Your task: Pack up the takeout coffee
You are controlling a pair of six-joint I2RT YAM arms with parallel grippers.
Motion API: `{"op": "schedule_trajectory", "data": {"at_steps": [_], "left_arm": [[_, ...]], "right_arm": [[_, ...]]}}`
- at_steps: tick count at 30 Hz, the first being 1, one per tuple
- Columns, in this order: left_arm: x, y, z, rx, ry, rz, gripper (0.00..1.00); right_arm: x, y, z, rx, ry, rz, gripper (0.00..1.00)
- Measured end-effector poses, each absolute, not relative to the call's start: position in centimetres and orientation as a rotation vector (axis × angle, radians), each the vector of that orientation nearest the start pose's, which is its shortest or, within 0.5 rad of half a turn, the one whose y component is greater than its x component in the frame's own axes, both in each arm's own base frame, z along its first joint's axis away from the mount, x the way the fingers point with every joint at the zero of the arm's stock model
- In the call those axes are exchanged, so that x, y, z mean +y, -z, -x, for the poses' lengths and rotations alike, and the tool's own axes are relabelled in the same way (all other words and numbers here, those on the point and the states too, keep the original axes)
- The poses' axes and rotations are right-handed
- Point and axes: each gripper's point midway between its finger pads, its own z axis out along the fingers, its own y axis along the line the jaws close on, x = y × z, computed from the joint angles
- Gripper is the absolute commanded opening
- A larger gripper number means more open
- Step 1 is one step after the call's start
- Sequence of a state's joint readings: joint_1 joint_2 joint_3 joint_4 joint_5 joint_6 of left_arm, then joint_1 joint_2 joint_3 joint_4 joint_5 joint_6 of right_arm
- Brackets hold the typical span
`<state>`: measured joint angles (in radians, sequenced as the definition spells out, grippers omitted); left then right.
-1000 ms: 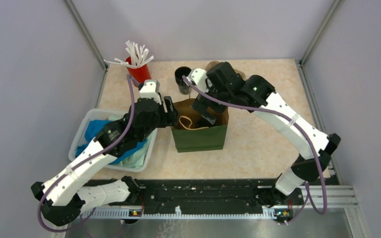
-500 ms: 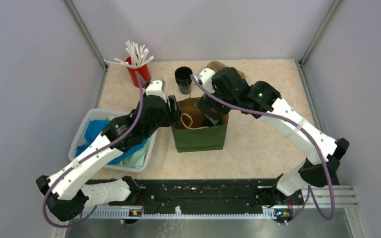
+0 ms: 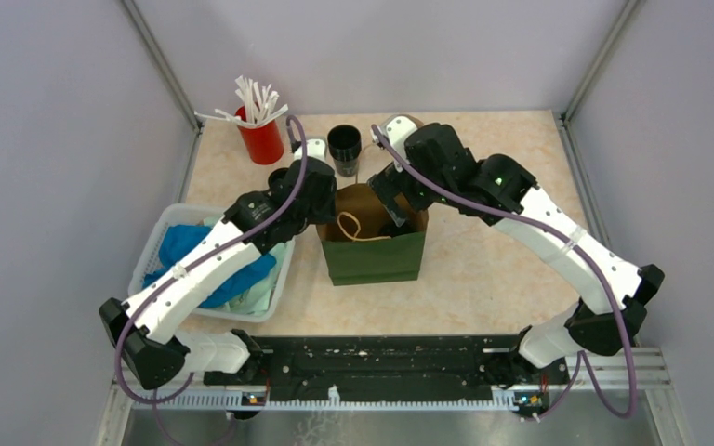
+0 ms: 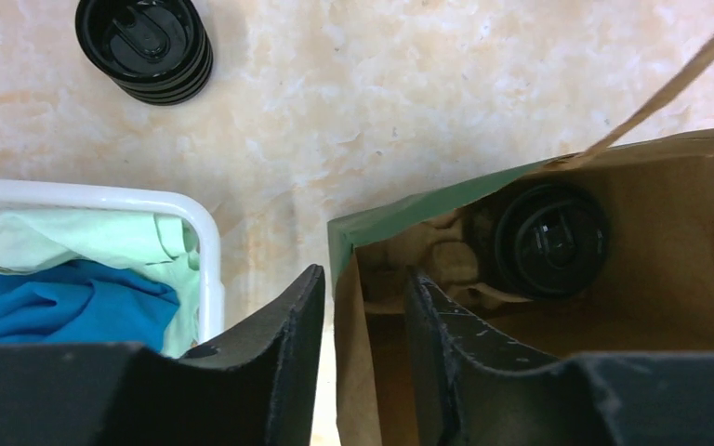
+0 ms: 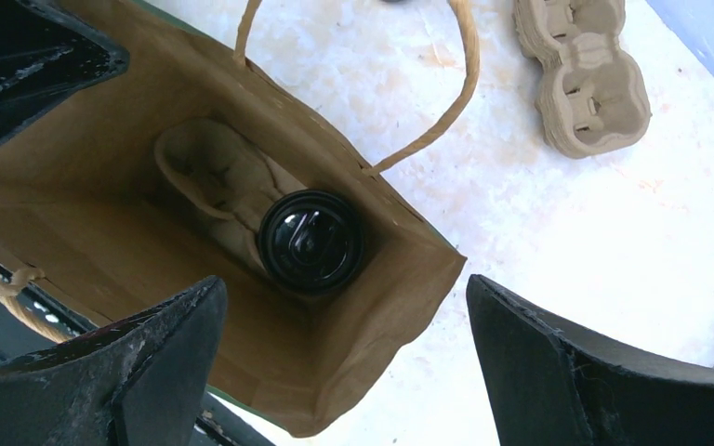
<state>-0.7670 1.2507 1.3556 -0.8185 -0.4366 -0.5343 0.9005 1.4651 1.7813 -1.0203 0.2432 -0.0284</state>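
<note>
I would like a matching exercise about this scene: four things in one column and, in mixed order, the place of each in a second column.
Things:
1 sticks
2 blue cloth
3 cup in a tray
4 stacked trays

Places:
A in the basket
B in the bag
C in the red cup
D on the table

Pairs: 1-C, 2-A, 3-B, 4-D

bag (image 3: 372,260) green | takeout coffee (image 5: 311,240) black | stick cup (image 3: 262,139) red
</note>
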Motion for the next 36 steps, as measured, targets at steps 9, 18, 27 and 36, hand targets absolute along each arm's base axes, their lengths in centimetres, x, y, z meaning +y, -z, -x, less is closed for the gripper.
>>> {"op": "schedule_trajectory", "data": {"at_steps": [9, 18, 27, 36], "left_arm": [[-19.1, -25.8, -29.2, 2.214, 0.170, -0.115, 0.10], [-20.0, -26.6, -30.1, 2.171, 0.194, -0.150, 0.00], [-20.6, -27.3, -30.6, 2.141, 0.230, -0.144, 0.00], [-20.8, -29.6, -30.9, 1.990, 0.326, -0.117, 0.00]], "right_arm": [[25.9, -34.3, -26.6, 2.045, -0.219, 0.765, 0.99], [20.4, -32.2, -27.3, 2.230, -0.201, 0.343, 0.93], [20.6, -25.5, -26.3, 2.433, -0.288, 0.132, 0.55], [22.1, -26.0, -28.2, 2.383, -0.310, 0.154, 0.27]]}}
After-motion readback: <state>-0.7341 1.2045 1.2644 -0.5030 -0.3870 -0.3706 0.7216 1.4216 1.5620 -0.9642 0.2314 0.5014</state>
